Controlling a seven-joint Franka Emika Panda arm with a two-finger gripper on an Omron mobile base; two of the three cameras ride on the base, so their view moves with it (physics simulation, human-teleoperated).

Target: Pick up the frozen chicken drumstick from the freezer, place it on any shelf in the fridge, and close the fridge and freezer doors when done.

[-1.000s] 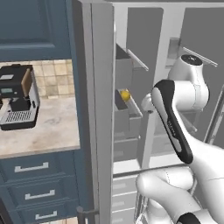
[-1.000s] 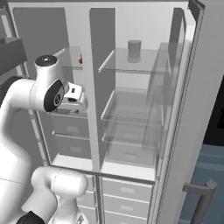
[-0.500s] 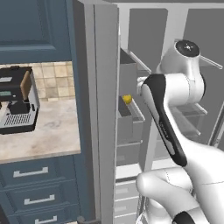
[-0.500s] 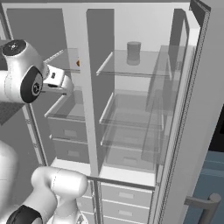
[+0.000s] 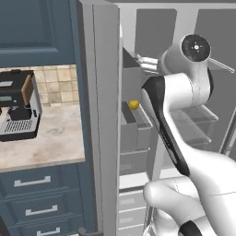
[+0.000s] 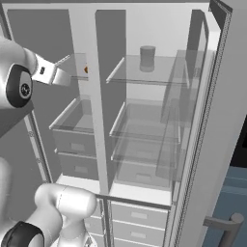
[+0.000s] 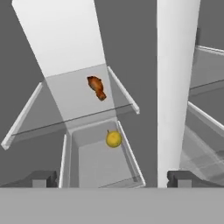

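Jaws spread wide: in the hand view the gripper (image 7: 112, 179) shows its two dark tips far apart at the bottom, with nothing between them. Ahead of them the frozen chicken drumstick (image 7: 96, 87) lies on a glass shelf (image 7: 65, 103) of the freezer (image 7: 57, 35) (a small orange-brown lump near the shelf's middle), well clear of the tips. Below that shelf a yellow ball (image 7: 113, 139) sits on the next glass shelf. A white upright divider (image 7: 173, 87) runs down the right side, with the fridge's glass shelves beyond it.

From the left base view, the white arm (image 5: 184, 92) reaches up into the open unit past the edge of the freezer door (image 5: 99, 115), which stands swung out toward the camera. The yellow ball (image 5: 133, 104) shows just left of the forearm. A coffee machine (image 5: 18, 110) stands on the tabletop (image 5: 50, 143) to the left, blue cabinet drawers (image 5: 37, 203) beneath.

From the right base view, the drumstick (image 6: 86, 70) is a tiny orange speck on the freezer's upper shelf, just beyond the hand. A grey cylinder (image 6: 147, 58) stands upright on the fridge's (image 6: 154, 120) top glass shelf. The fridge door (image 6: 222, 135) hangs open at right.
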